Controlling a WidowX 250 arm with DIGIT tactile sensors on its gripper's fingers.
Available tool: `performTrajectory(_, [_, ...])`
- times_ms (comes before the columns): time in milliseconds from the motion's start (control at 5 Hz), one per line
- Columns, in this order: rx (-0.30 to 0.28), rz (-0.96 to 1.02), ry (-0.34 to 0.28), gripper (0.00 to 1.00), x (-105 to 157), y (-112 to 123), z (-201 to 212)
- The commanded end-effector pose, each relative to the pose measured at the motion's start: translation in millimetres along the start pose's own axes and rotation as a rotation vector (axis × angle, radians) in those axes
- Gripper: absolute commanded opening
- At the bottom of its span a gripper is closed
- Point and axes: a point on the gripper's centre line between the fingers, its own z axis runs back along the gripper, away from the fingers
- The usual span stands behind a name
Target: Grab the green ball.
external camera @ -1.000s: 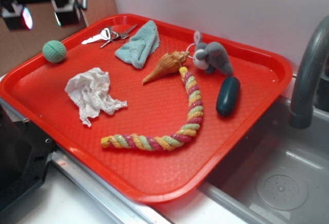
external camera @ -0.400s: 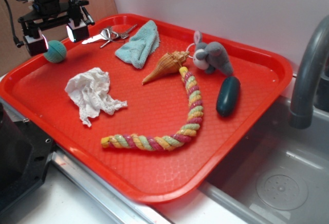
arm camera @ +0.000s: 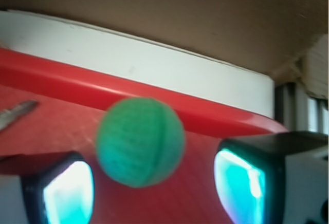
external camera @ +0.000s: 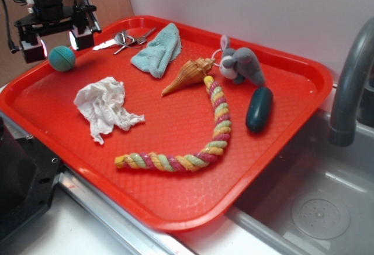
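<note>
resting on a red tray (external camera: 175,202) beside a sink (external camera: 315,208), the green ball (external camera: 61,58) sits between the released end effector (external camera: 57,40).

teal-green ball (external camera: 61,58), red tray (external camera: 175,190), striped pastel rope (external camera: 193,150)

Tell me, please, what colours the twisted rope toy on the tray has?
The rope toy is twisted in yellow, pink and pale green strands, seen best in the exterior view.

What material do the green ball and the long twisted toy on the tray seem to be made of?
The green ball looks like matte rubber or foam, possibly woven: fine ridges and a seam line, no shine. The wrist view is blurred, so this is uncertain. The twisted toy looks like soft cotton rope: fuzzy yellow, pink and green strands wound together.
</note>
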Motion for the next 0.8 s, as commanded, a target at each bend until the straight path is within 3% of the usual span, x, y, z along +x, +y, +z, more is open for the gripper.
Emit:
performTrajectory(0, [0.011,0.001,-0.009,1.00,9.9,1.2,-13.6])
performTrajectory(200, [-0.016,-0.061,-0.055,1.00,11.1,-3.7,-23.1])
performTrajectory(400, [-0.022,-0.064,-0.057,0.00,9.7,-5.1,-19.4])
performTrajectory(600, [-0.076,-0.091,-0.085,0.00,5.2,-3.6,4.6])
